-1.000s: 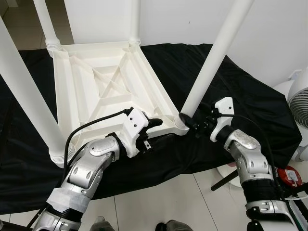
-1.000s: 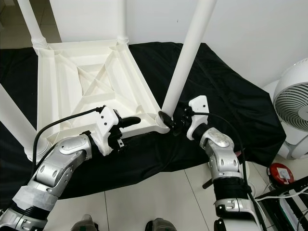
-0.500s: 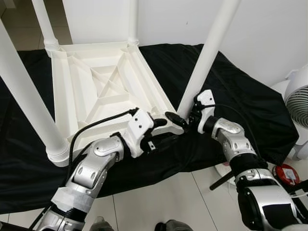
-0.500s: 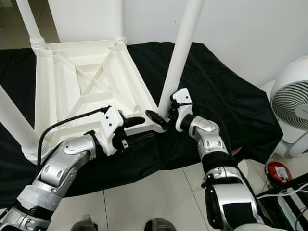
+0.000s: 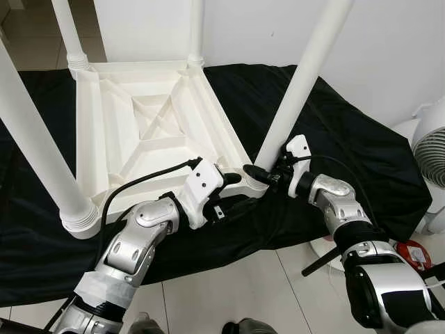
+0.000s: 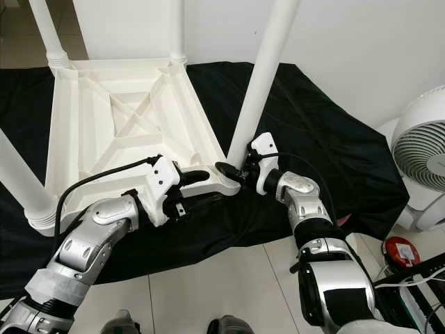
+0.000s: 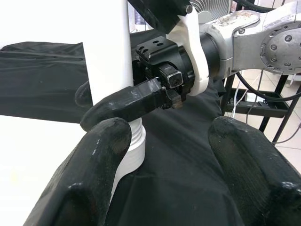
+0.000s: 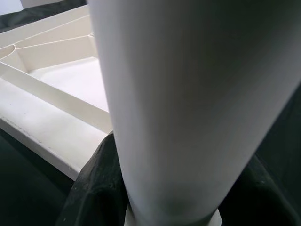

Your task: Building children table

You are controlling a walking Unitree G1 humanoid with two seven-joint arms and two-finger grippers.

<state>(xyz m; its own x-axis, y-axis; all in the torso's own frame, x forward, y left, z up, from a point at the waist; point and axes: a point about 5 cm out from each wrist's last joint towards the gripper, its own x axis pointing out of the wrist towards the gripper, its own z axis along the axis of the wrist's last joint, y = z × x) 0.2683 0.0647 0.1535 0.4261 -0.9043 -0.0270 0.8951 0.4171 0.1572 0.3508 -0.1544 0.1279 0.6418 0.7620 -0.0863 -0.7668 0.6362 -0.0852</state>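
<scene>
We judge the table top nearly built — four legs stand, our right gripper clamped around the last leg, left gripper spread apart beside it.

Wall: plain white, running behind the whole scene. Floor: pale glossy tiles with thin grout lines — more tile shows at the far left corner. Black cloth: spread wide over a raised work table, creased, its near edge hanging above the tiles. White fan: round grille, standing at the right (partly cut off by the frame). Black metal stand: thin bars, cables hanging beside it. Light: even and bright.
</scene>
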